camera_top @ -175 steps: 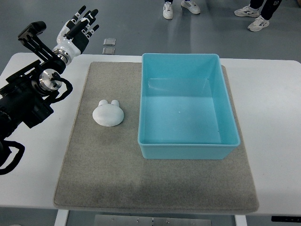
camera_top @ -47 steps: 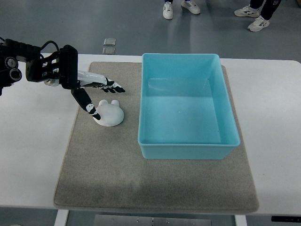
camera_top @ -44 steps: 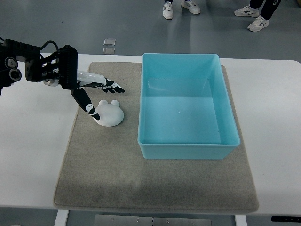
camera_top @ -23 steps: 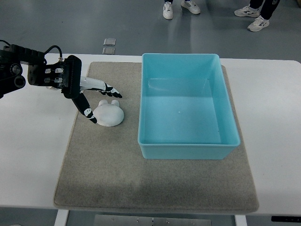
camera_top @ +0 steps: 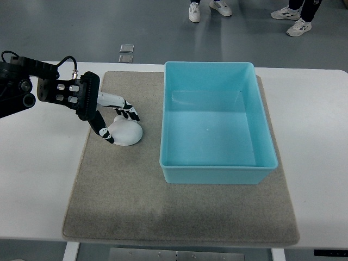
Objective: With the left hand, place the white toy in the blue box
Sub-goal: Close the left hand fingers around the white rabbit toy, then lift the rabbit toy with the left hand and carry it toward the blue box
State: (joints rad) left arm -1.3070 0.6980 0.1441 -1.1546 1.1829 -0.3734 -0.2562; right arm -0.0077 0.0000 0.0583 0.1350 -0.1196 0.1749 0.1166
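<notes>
A grey mat is lying across the white surface, and its nearest stretch is carrying nothing. Farther back, toward three o'clock of the mat's middle, a blue box is sitting upright on the mat with its long sides running near to far; its floor is showing bare, with nothing lying inside it.

At nine o'clock from the box, a little apart from its wall, the white toy is resting on the mat. The left hand is reaching in from the nine o'clock edge and closing around the toy: the fingers are curling over its far side at twelve o'clock, while the thumb is pressing in at its nine o'clock flank. The grip is partly open and touching the toy, though the toy is sitting flat on the mat.

Beyond the surface, at twelve o'clock, two small square plates are lying on the grey floor, and people's shoes are standing at the far edge of the view.
</notes>
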